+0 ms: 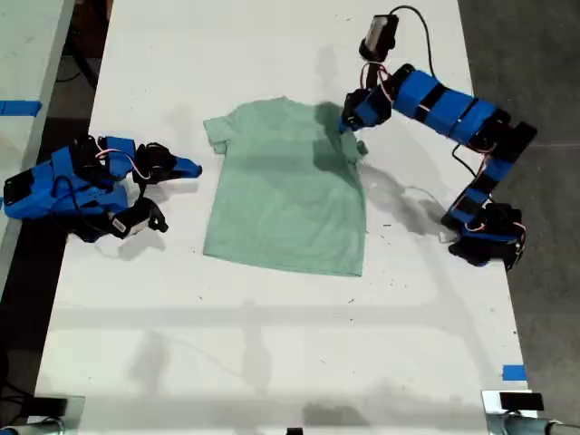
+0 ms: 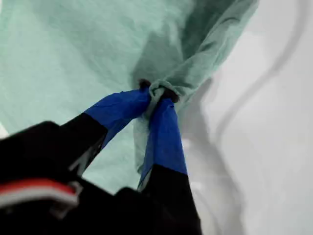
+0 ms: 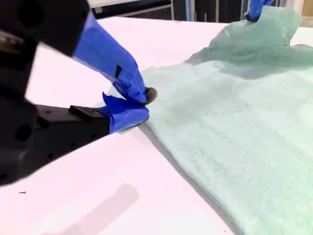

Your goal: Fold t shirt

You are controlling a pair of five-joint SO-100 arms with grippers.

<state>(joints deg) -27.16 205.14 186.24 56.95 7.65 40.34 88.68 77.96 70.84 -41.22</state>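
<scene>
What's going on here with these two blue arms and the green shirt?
The two arms are working on folding a mint-green t shirt that lies mostly flat on a white table. My first gripper is shut on a bunch of cloth at the sleeve on the exterior view's right and holds it lifted off the table. My second gripper sits low at the shirt's opposite edge, its jaws nearly closed with no clear hold on the cloth.

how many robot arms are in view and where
2. One arm lies at the exterior view's left beside the t shirt; the other arm reaches in from that view's right, pinching the shirt's sleeve.
</scene>
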